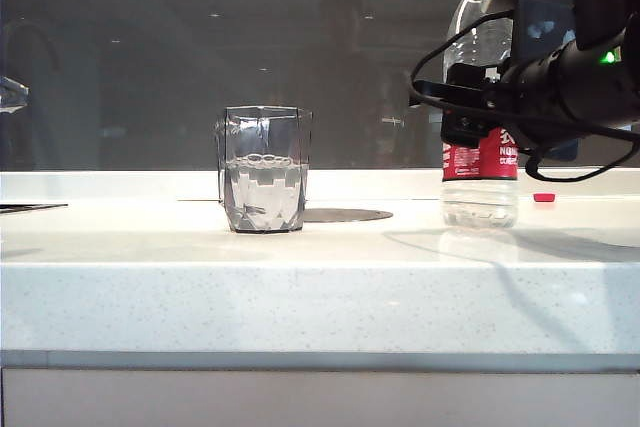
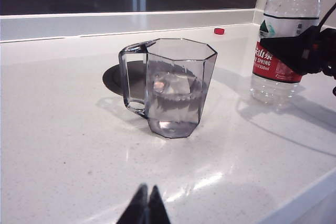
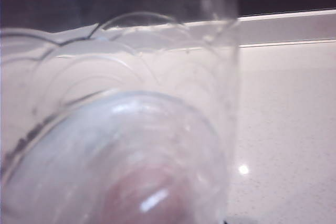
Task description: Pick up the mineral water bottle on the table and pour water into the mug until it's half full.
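Left gripper (image 2: 146, 205) hangs over the near counter (image 1: 320, 307), fingers pinched together, holding nothing. Mug (image 1: 264, 169) sits left of centre, upright, water roughly halfway up, so pouring looks done. Bottle (image 1: 481, 172) stands upright on the counter at right, cap off. Right gripper (image 1: 470, 112) is at the label; jaws around it, grip unclear, likely about to grasp. Next: close the right gripper on the bottle.
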Motion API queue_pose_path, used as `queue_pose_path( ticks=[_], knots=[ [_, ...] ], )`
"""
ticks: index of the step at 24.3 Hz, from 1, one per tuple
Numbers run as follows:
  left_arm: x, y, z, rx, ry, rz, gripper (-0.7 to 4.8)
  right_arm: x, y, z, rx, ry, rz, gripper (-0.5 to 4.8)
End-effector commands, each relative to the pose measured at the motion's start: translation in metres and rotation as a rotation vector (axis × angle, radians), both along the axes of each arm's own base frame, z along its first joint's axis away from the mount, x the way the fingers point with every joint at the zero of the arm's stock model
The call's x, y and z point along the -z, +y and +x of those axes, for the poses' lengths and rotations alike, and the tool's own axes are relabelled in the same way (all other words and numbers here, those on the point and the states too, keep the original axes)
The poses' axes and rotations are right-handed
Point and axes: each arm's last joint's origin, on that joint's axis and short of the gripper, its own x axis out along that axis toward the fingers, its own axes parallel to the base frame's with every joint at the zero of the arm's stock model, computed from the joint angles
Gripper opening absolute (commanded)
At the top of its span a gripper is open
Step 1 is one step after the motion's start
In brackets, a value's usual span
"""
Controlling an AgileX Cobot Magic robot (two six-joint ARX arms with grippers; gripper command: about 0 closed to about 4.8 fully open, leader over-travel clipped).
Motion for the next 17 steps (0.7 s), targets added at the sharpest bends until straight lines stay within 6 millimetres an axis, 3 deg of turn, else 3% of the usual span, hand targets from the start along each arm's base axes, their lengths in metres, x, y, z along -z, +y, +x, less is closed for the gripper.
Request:
queue_pose_path(
  ticks=[1,4,5,6,7,12,17],
  knots=[
    [-0.002,0.0,0.0,0.001,-0.009,-0.004,-0.04,-0.002,0.001,0.0,-0.027,-0.005,0.003,2.65],
    [-0.002,0.006,0.004,-0.068,-0.008,-0.003,-0.04,0.001,0.001,0.0,-0.028,0.019,-0.012,2.93],
    [-0.002,0.007,0.004,-0.081,-0.009,-0.003,-0.04,0.001,0.001,0.0,-0.027,0.019,-0.012,3.27],
    [-0.002,0.011,0.006,-0.125,-0.008,-0.003,-0.04,0.001,0.002,-0.001,-0.039,0.02,-0.012,4.18],
    [-0.002,0.012,0.007,-0.141,-0.009,-0.003,-0.04,0.001,0.002,-0.001,-0.05,0.021,-0.012,4.36],
    [-0.002,0.02,0.01,-0.224,-0.009,-0.003,-0.04,0.004,0.0,-0.006,-0.055,0.029,-0.015,4.79],
    [-0.002,0.023,0.011,-0.259,-0.009,-0.003,-0.04,-0.004,-0.012,-0.026,-0.055,-0.01,0.008,4.79]
  ],
)
